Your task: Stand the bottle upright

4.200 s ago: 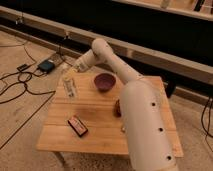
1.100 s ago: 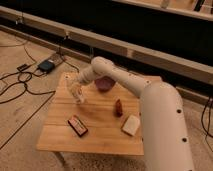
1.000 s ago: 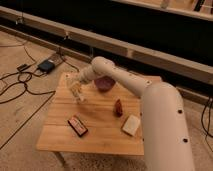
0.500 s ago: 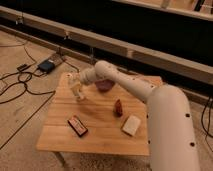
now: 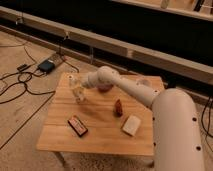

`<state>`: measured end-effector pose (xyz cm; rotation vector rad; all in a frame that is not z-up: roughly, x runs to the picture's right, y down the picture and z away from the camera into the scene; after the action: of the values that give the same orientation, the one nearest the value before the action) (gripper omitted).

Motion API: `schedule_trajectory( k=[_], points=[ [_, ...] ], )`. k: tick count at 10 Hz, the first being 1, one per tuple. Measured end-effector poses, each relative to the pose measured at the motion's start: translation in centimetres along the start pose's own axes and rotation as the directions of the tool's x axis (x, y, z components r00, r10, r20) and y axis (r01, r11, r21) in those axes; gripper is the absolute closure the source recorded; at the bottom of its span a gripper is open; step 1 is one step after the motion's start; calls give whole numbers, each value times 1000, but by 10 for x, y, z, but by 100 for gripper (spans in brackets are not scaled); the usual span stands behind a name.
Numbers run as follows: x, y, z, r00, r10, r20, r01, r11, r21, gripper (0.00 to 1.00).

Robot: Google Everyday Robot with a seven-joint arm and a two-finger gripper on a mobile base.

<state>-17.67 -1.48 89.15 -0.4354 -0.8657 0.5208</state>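
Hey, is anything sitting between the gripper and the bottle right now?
Nothing visible does. The gripper is right at the bottle, toward the left of the table in the picture. The bowl sits off to the right of them, and the flat box lies nearer the front edge.

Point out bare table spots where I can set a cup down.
Free: the front strip of the table between the box and the block; also the left edge between box and bottle. Crowded: the back, where the claw is at the bottle, beside the bowl, with the arm across. The brown object stands mid-table.
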Motion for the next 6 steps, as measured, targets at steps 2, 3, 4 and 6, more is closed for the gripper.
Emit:
schedule_trajectory(
  k=[2, 3, 4, 6],
  points=[
    [7, 0, -3, 1000, 8, -2, -7, 1000, 7, 100],
    [9, 2, -3, 1000, 8, -4, -8, 1000, 3, 100],
    [12, 6, -2, 1000, 9, -8, -9, 1000, -4, 99],
    [17, 10, -2, 1000, 9, -15, -10, 1000, -13, 82]
  ],
)
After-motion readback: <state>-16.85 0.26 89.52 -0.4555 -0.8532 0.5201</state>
